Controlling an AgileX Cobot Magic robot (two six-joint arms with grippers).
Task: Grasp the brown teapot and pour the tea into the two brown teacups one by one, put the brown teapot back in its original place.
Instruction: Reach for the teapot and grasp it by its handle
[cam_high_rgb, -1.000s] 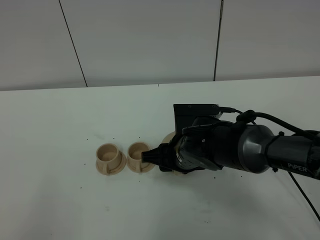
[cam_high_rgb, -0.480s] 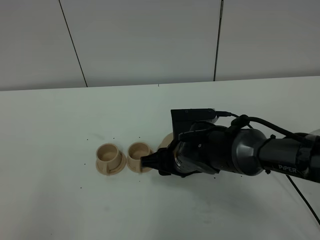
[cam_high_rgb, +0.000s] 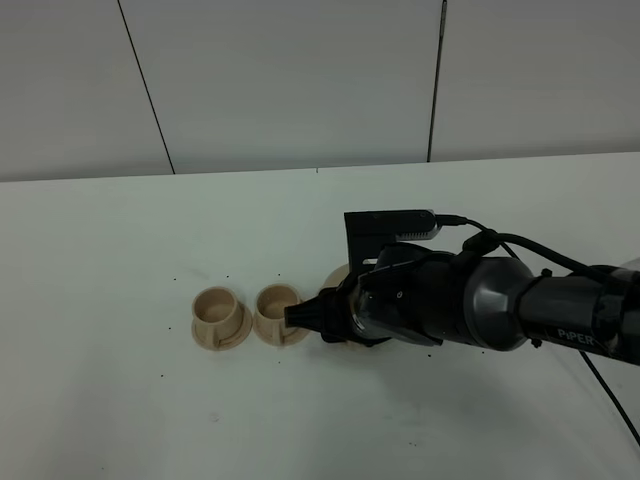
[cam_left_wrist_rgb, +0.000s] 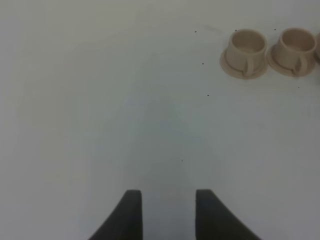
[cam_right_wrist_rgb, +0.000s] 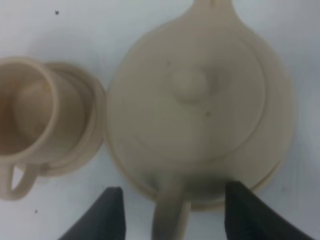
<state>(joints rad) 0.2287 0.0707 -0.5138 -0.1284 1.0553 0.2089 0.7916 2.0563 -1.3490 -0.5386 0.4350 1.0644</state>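
Teapot on saucer, seemingly — teacups to its left.

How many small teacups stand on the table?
2. One teacup stands at the left end of the row; the other teacup stands beside it, next to the teapot. None seems hidden.

The brown teapot is round and beige-tan. It stands upright with its knobbed lid seated, and its short spout is opposite its loop handle. It rests on the wide saucer, right of centre, and is largely hidden in the high view. Just left of it are the right teacup and then the left teacup. Both are small matching cylinders with handles turned the same way, standing upright side by side. Each sits on its own small round saucer.
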